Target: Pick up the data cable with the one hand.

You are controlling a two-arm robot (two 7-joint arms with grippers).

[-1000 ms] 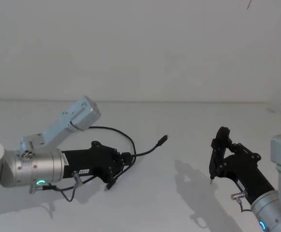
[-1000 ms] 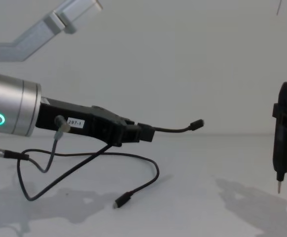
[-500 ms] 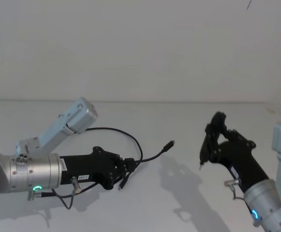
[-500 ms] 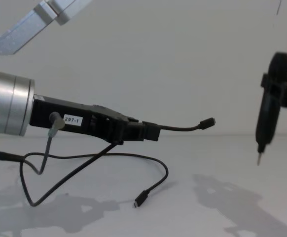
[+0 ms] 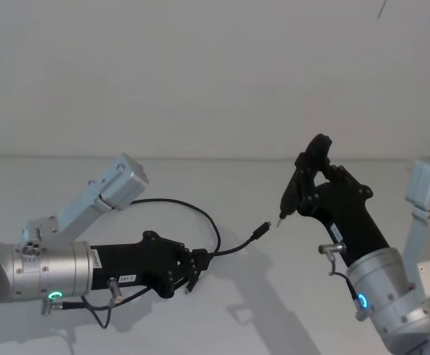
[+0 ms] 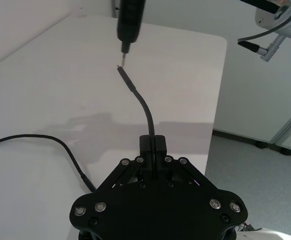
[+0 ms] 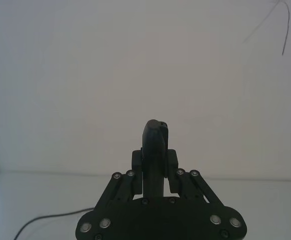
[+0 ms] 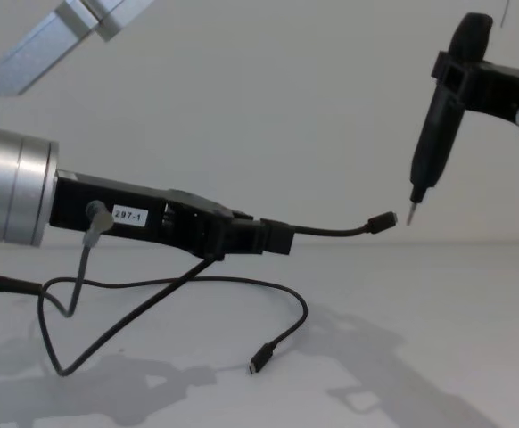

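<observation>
Chest view: left gripper (image 8: pixel 275 239) grips cable (image 8: pixel 331 233) (two plugs (image 8: pixel 383 220)).

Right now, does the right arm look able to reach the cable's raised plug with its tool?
Probably yes. The left gripper holds the data cable with its raised plug in open air, and the tool in the right gripper has its tip just beside it, nothing between.

1 data cable (image 8: pixel 331 231), 2 plugs on it: raised plug (image 8: pixel 383 220), hanging plug (image 8: pixel 259 361). 2 claws: left claw (image 8: pixel 277 239), right claw (image 5: pixel 307 181). 1 pointed tool (image 8: pixel 429 152). 2 short grey wires: left-arm wire (image 8: pixel 97 217), right-arm wire (image 5: pixel 330 249). 2 ring lights: green light (image 5: pixel 52 296), blue light (image 5: pixel 361 302). 1 counter (image 8: pixel 438 339).
</observation>
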